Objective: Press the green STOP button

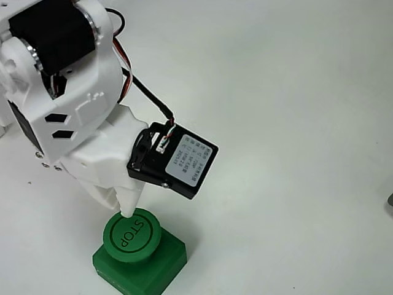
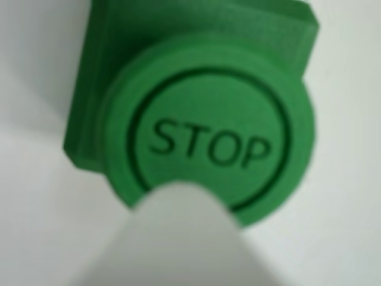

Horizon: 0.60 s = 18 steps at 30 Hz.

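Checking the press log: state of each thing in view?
green STOP button: upright on its square base, cap facing up, white fingertip at the cap's rim; pressed or not, cannot tell.
gripper: tip down on the cap's edge, fingers look together.
table: white, bare around the button.

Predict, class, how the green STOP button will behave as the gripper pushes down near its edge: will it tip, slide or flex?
The STOP button looks like rigid plastic, so it should hardly flex. Its square base is wide and low, so tipping seems unlikely, though the gripper presses off-centre. On the smooth white table it might slide slightly.
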Each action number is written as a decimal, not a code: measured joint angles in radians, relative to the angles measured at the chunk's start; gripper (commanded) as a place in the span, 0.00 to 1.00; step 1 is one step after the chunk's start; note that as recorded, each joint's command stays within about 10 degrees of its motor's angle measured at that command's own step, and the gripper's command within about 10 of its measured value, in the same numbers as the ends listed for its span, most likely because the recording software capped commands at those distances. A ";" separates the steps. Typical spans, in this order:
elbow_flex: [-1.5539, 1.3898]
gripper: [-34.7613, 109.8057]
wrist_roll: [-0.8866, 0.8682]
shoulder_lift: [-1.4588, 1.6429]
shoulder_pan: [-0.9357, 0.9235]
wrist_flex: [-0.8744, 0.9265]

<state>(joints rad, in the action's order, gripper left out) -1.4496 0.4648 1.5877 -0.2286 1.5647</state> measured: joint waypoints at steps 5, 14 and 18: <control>0.000 0.24 0.003 -0.009 -0.002 0.000; 0.000 0.24 0.003 -0.080 0.000 0.000; 0.008 0.24 0.003 -0.101 0.000 -0.002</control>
<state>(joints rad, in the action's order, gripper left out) -1.4419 0.4679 1.4864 -0.2286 1.5631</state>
